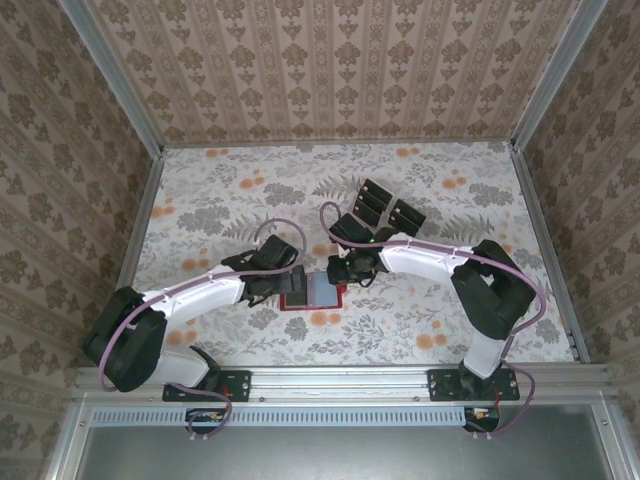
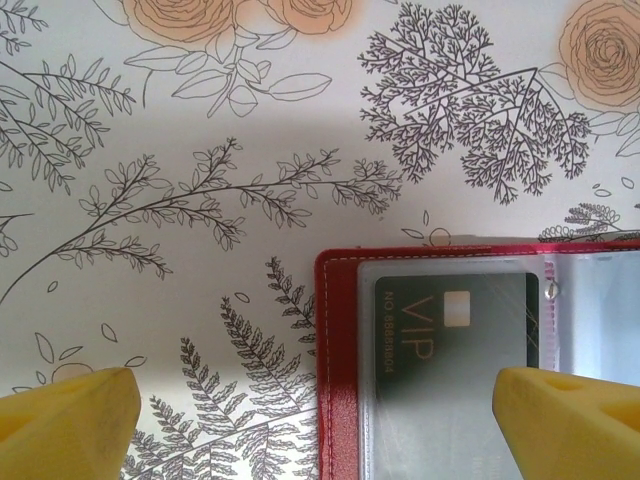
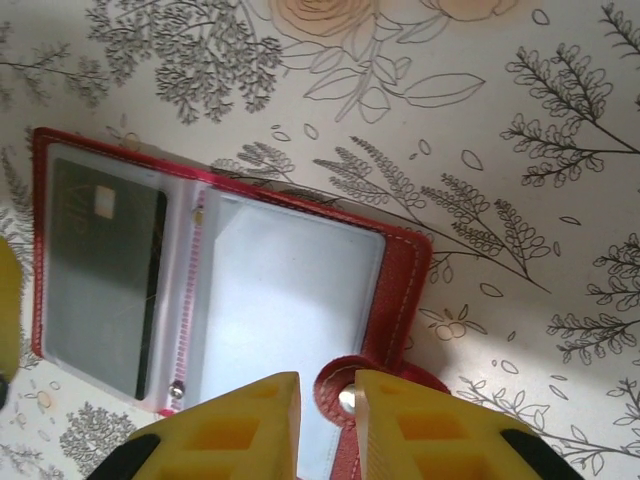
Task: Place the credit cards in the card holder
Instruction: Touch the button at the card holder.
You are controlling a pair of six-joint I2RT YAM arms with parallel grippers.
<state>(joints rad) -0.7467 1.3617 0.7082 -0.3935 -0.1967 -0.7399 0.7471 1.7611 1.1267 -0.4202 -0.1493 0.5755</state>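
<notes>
Red card holder (image 1: 312, 292) lies open and flat on the flower-patterned counter (image 1: 220, 190), at the near middle, between the two hands. One black VIP card (image 2: 455, 330) sits behind a clear sleeve in one half; the other sleeve looks pale and unfilled. More black credit cards (image 1: 385, 207) lie in a loose group farther back, well apart from the holder. The left hand (image 2: 315, 390) hangs above the holder's card-side edge, yellow fingers spread wide and holding nothing. The right hand (image 3: 328, 390) is narrow, its fingers close together with the holder's red snap strap (image 3: 345, 385) lying below the gap.
</notes>
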